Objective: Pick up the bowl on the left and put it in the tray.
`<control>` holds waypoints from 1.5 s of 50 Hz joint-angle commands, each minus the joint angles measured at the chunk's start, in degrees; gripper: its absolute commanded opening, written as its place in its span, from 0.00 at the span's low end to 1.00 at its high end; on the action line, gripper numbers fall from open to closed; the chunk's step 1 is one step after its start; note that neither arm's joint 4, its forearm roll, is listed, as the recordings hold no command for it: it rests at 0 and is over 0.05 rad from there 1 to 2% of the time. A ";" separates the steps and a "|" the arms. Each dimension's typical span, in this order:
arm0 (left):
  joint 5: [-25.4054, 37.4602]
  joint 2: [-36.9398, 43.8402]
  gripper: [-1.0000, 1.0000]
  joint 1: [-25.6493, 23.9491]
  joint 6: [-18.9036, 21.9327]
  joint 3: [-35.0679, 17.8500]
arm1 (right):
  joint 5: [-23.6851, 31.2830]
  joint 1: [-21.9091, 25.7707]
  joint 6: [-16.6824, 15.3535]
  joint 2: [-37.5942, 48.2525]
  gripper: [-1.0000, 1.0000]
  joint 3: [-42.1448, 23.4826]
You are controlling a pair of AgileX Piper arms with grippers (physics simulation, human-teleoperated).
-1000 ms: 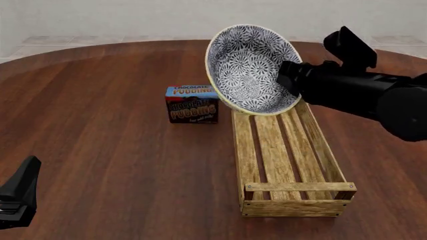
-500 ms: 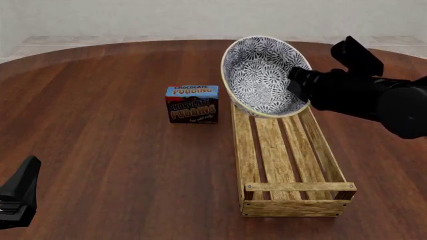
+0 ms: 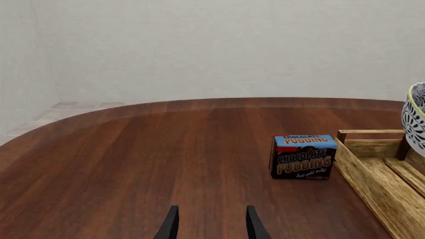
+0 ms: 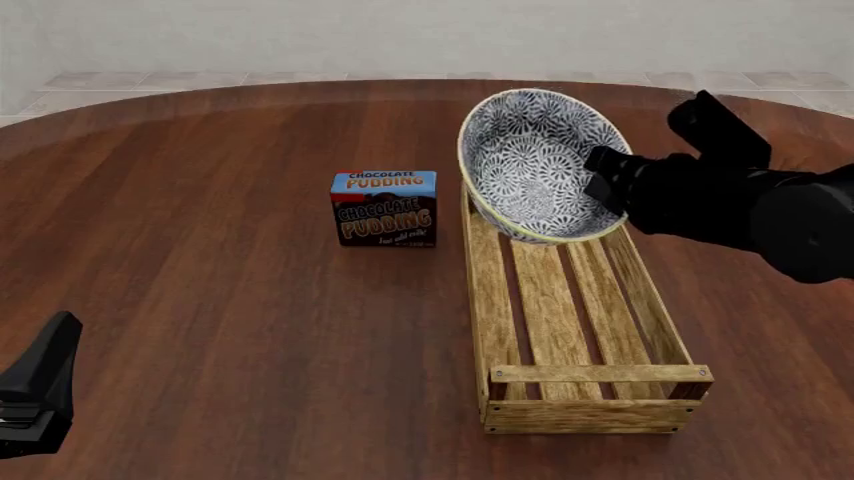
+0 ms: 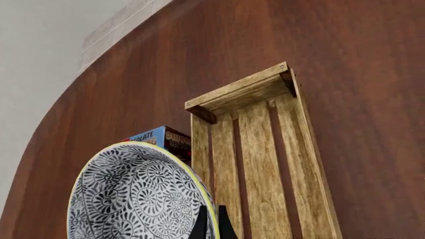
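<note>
The blue-grey floral bowl [image 4: 541, 165] with a pale yellow rim hangs tilted over the far end of the light-wood tray [image 4: 577, 330], its inside facing the camera. My right gripper [image 4: 601, 175] is shut on the bowl's right rim. The right wrist view shows the bowl [image 5: 136, 194] held at its rim by my right gripper [image 5: 211, 224], with the slatted tray [image 5: 265, 149] beyond it. My left gripper [image 3: 209, 226] stands open and empty low over the table near its front left edge, far from the bowl [image 3: 415, 117] and the tray [image 3: 378, 174].
A small chocolate pudding box [image 4: 384, 208] stands on the dark wood table [image 4: 200, 250] just left of the tray's far end. The left arm [image 4: 38, 385] rests at the front left corner.
My right gripper has carried the bowl to the right and down, from above the pudding box's side toward the tray's far end. The left arm has not moved.
</note>
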 commanded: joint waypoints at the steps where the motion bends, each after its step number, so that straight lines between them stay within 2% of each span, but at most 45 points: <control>1: 0.00 0.00 1.00 -0.01 0.00 0.00 | -0.76 -0.52 0.75 0.37 0.00 0.39; 29: 0.00 0.00 1.00 0.00 0.00 0.00 | -2.80 -3.19 0.73 3.95 0.00 1.49; 61: 0.00 0.01 1.00 0.00 -0.01 0.00 | -5.93 -2.99 2.70 9.27 0.00 2.44; 75: 0.00 -0.01 1.00 0.00 0.00 0.00 | -6.70 -4.25 2.52 9.98 0.00 3.06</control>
